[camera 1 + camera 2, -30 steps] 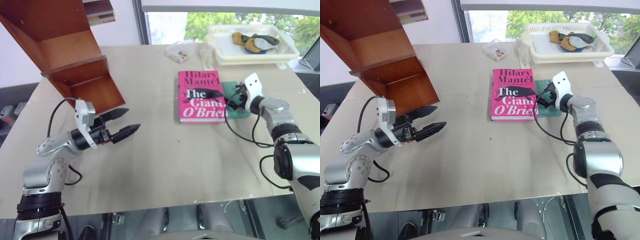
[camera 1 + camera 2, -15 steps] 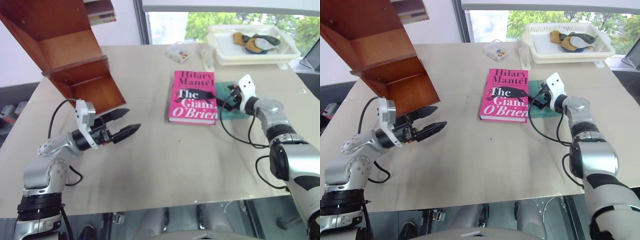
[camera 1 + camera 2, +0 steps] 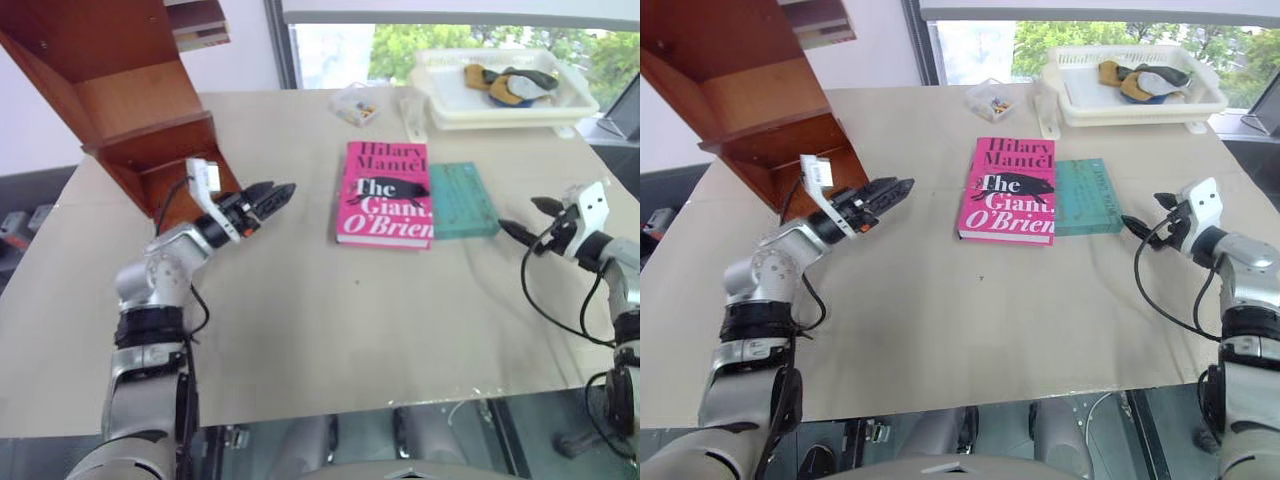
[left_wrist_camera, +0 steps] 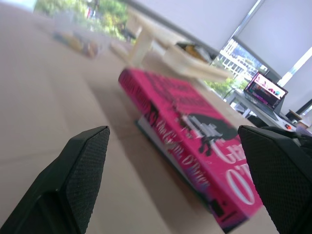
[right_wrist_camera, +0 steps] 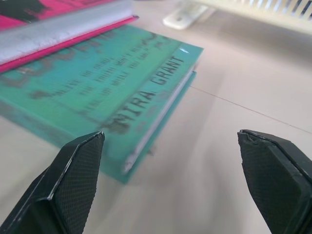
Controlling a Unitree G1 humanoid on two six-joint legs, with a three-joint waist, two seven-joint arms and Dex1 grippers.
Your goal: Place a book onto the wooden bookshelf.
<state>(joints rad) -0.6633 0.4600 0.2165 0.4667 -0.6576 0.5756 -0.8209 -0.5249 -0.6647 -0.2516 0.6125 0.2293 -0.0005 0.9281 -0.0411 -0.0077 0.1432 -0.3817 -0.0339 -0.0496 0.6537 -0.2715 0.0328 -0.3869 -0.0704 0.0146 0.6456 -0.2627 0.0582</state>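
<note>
The pink book (image 3: 388, 195) lies flat at mid-table, on top of a teal book (image 3: 463, 200) that sticks out on the right. The wooden bookshelf (image 3: 130, 90) stands at the table's far left. My left gripper (image 3: 283, 190) is open, just in front of the shelf's foot and pointing at the pink book's (image 4: 195, 131) left side with a gap between them. Its fingers (image 4: 83, 170) stand wide apart with nothing between. My right gripper (image 3: 520, 215) is open and empty, a short way right of the teal book (image 5: 97, 97).
A white tray (image 3: 505, 100) holding some objects sits at the far right of the table. A small clear box (image 3: 355, 103) lies behind the pink book. The near half of the table is bare cardboard.
The right gripper slid the pink book slightly left, then drew back rightward off the teal book. The left gripper moved forward toward the pink book and rolled.
</note>
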